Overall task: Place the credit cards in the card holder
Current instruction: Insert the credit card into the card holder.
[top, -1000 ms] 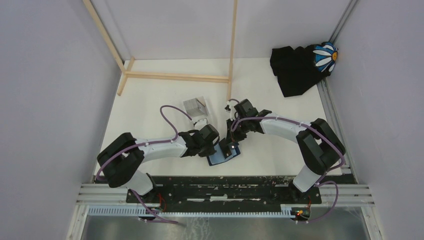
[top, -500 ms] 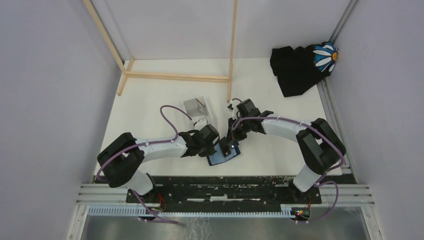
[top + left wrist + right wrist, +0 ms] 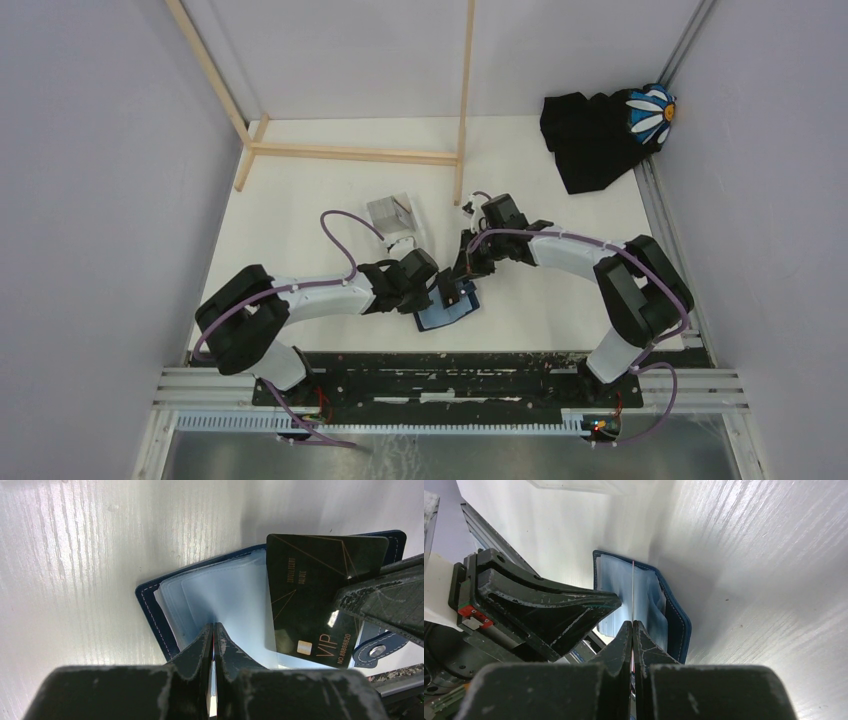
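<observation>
The navy card holder (image 3: 441, 317) lies open on the table, its clear pockets fanned upward (image 3: 225, 600). My left gripper (image 3: 214, 626) is shut on one pocket leaf and holds it up; it also shows in the top view (image 3: 436, 291). My right gripper (image 3: 632, 623) is shut on a dark credit card with gold print and "VIP" (image 3: 310, 600). The card shows edge-on in the right wrist view (image 3: 632, 587), its lower edge above the pockets of the holder (image 3: 676, 622). In the top view the right gripper (image 3: 463, 274) is just behind the holder. No other cards show.
A clear plastic box (image 3: 393, 213) stands behind the left gripper. A wooden frame (image 3: 350, 153) runs across the back of the table, with an upright post (image 3: 464, 100). A black cloth with a daisy print (image 3: 600, 135) lies at the back right. Grey walls close both sides.
My right wrist has shifted slightly back and to the right, and the card has tilted over the holder. The left arm and the holder have stayed put.
</observation>
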You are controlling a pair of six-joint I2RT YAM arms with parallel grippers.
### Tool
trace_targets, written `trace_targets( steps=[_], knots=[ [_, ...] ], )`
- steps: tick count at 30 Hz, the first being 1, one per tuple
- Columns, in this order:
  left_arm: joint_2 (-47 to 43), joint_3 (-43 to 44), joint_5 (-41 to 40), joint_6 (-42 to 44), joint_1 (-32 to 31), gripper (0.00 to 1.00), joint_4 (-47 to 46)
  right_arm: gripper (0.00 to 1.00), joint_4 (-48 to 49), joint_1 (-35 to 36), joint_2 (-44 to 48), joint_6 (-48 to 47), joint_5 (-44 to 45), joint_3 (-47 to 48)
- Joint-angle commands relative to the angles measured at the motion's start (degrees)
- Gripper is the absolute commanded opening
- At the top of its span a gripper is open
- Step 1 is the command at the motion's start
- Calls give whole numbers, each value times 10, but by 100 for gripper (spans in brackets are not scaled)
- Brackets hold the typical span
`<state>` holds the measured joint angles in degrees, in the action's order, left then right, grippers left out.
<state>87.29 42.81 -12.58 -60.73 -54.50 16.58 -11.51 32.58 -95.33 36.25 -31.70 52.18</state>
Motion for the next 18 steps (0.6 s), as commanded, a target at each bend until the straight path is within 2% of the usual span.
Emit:
trace_targets(
  steps=[1, 18],
  knots=[
    [30, -15, -30, 28, -2, 10, 68, 1, 29, 1, 0, 6, -29, -11],
    [31, -15, -28, 27, -3, 10, 68, 1, 57, 1, 11, 24, -38, -48]
  ],
)
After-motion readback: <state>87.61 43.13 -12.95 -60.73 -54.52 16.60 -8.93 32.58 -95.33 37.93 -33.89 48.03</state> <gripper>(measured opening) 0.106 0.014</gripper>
